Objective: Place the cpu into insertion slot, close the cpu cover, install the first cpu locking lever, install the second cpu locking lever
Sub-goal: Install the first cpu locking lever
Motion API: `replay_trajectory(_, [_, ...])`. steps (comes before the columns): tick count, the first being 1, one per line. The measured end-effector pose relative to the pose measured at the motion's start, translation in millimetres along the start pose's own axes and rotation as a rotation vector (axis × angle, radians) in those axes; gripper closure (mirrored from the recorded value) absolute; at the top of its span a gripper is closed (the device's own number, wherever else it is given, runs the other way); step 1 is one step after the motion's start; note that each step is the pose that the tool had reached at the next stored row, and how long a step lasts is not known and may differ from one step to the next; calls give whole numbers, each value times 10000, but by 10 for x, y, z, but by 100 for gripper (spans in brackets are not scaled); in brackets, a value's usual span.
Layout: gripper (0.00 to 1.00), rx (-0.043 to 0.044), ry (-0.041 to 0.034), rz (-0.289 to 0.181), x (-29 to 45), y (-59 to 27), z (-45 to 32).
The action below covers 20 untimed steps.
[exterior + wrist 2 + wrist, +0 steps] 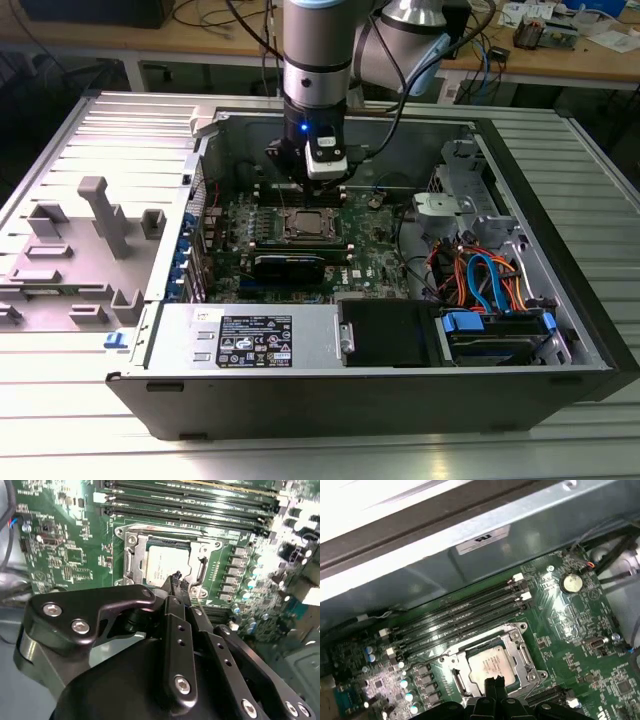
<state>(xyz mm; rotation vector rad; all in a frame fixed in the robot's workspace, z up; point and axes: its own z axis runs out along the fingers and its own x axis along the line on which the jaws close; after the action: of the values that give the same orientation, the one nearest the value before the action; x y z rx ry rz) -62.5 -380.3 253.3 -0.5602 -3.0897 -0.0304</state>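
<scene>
Gripper (177, 577) tips pinched together, nothing visible between them, poised at near edge of insertion slot (514, 630). Cpu (492, 663) seated in slot; cpu cover (134, 562) looks flat over it. I judge lever step in hand: thin wire, likely locking lever (198, 599), just beside tips. I'd press it with tips together, slowly, keeping load off chip and clear of memory slots (465, 617).

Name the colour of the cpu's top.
Dull silvery grey; the cpu shows best in the first wrist view.
</scene>
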Motion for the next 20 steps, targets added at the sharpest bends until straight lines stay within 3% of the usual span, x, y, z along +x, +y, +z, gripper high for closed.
replay_trajectory(20, [89,-1,4,-203,15,-5,0])
